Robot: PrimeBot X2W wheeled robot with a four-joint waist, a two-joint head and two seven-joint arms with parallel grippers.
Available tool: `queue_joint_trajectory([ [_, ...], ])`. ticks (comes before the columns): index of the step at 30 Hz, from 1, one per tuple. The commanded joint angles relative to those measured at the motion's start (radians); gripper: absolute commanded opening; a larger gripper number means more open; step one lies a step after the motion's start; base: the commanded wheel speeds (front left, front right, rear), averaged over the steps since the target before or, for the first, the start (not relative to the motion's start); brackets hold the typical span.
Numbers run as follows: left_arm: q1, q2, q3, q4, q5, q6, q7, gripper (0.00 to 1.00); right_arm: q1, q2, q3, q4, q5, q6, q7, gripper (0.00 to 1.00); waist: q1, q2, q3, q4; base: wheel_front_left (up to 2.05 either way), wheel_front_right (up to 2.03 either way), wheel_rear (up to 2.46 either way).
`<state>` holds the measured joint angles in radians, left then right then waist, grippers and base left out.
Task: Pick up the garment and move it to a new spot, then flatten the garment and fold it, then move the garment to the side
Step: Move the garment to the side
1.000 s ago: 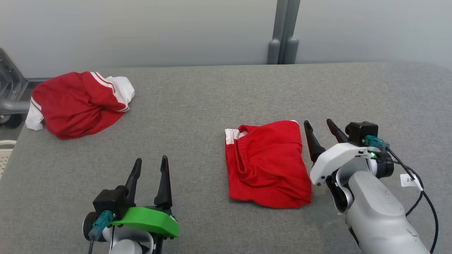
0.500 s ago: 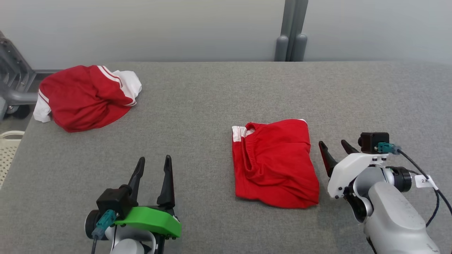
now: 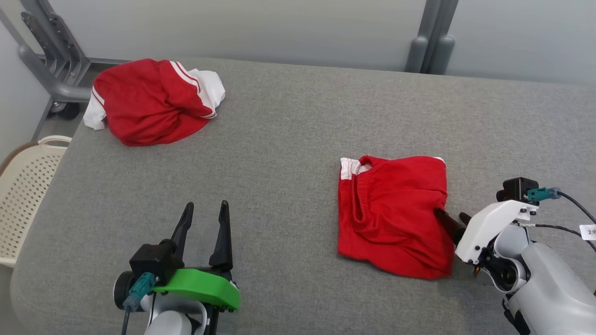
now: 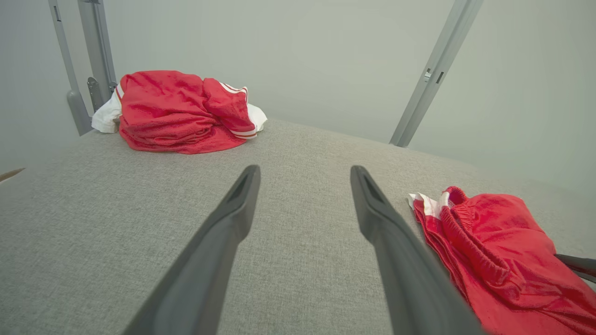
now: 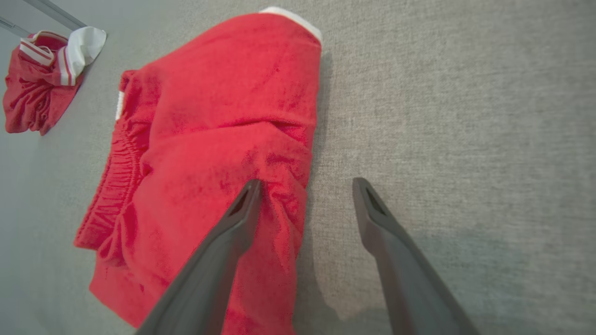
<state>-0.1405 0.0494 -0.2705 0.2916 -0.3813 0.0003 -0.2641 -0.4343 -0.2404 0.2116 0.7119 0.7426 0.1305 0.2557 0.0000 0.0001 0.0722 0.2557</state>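
The table (image 3: pixel 288 139) is covered in grey woven cloth, with a pale wall (image 3: pixel 233 28) and a grey post (image 3: pixel 430 46) behind, a metal frame (image 3: pixel 70 91) at its far left corner and a cream perforated basket (image 3: pixel 28 186) beside its left edge. A white tag (image 3: pixel 587 231) hanging by my right wrist starts with 2, the rest unreadable. The folded red shorts (image 3: pixel 396 214) lie right of centre, my right gripper (image 3: pixel 450 213) spread astride their right edge, my left gripper (image 3: pixel 206 204) spread over bare cloth, a crumpled red-and-white garment (image 3: pixel 149 100) far left.
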Motion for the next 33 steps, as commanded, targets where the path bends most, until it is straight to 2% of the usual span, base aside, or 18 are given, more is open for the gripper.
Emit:
queue_joint_trajectory([
  [1, -0.017, 0.002, 0.000, 0.000, 0.005, 0.001, 0.000, 1.00, 0.012, -0.008, 0.007, -0.004, 0.025, 0.000, 0.010, 1.00, 0.0000, -0.0001, 0.016, 0.019, 0.00, 0.00, 0.00],
  [6, -0.020, 0.002, 0.002, -0.004, 0.007, 0.001, 0.000, 1.00, 0.000, -0.020, 0.040, -0.002, 0.089, 0.000, 0.034, 1.00, 0.0000, -0.0001, 0.027, 0.028, 0.00, 0.00, 0.00],
  [7, -0.021, 0.002, 0.003, -0.006, 0.007, 0.002, 0.000, 1.00, -0.006, -0.022, 0.047, 0.001, 0.093, 0.000, 0.031, 0.92, 0.0000, -0.0001, 0.029, 0.027, 0.00, 0.00, 0.00],
  [8, -0.024, 0.002, 0.004, -0.009, 0.008, 0.004, 0.000, 1.00, -0.012, -0.023, 0.053, 0.004, 0.096, 0.000, 0.027, 0.58, 0.0000, -0.0001, 0.031, 0.026, 0.00, 0.00, 0.00],
  [9, -0.024, 0.002, 0.004, -0.009, 0.008, 0.004, 0.000, 1.00, -0.012, -0.023, 0.053, 0.004, 0.096, 0.000, 0.027, 0.58, 0.0000, -0.0001, 0.031, 0.026, 0.00, 0.00, 0.00],
  [11, -0.026, 0.002, 0.003, -0.015, 0.011, 0.005, 0.000, 1.00, -0.024, -0.029, 0.065, 0.005, 0.098, 0.000, 0.016, 0.12, 0.0000, -0.0001, 0.037, 0.022, 0.00, 0.00, 0.00],
  [12, -0.026, 0.002, 0.002, -0.017, 0.011, 0.005, 0.000, 1.00, -0.032, -0.033, 0.069, 0.008, 0.099, 0.000, 0.007, 0.00, 0.0000, -0.0001, 0.041, 0.018, 0.00, 0.00, 0.00],
  [18, -0.043, 0.002, -0.002, -0.038, 0.012, 0.001, 0.000, 1.00, -0.085, -0.052, 0.102, 0.023, 0.087, 0.000, -0.031, 0.00, 0.0000, -0.0001, 0.071, -0.024, 0.00, 0.00, 0.00],
  [23, -0.057, 0.002, -0.013, -0.064, 0.009, 0.003, 0.000, 1.00, -0.135, -0.085, 0.135, 0.023, 0.066, 0.000, -0.059, 0.00, 0.0000, -0.0001, 0.111, -0.094, 0.00, 0.00, 0.00],
  [27, -0.074, 0.002, -0.022, -0.083, 0.017, 0.005, 0.000, 1.00, -0.180, -0.114, 0.151, 0.025, 0.050, 0.000, -0.083, 0.00, 0.0000, -0.0001, 0.145, -0.175, 0.00, 0.00, 0.00],
  [33, -0.105, 0.002, -0.025, -0.100, 0.034, -0.002, 0.000, 1.00, -0.255, -0.137, 0.174, 0.033, 0.026, 0.000, -0.116, 0.00, 0.0000, -0.0001, 0.200, -0.333, 0.00, 0.00, 0.00],
])
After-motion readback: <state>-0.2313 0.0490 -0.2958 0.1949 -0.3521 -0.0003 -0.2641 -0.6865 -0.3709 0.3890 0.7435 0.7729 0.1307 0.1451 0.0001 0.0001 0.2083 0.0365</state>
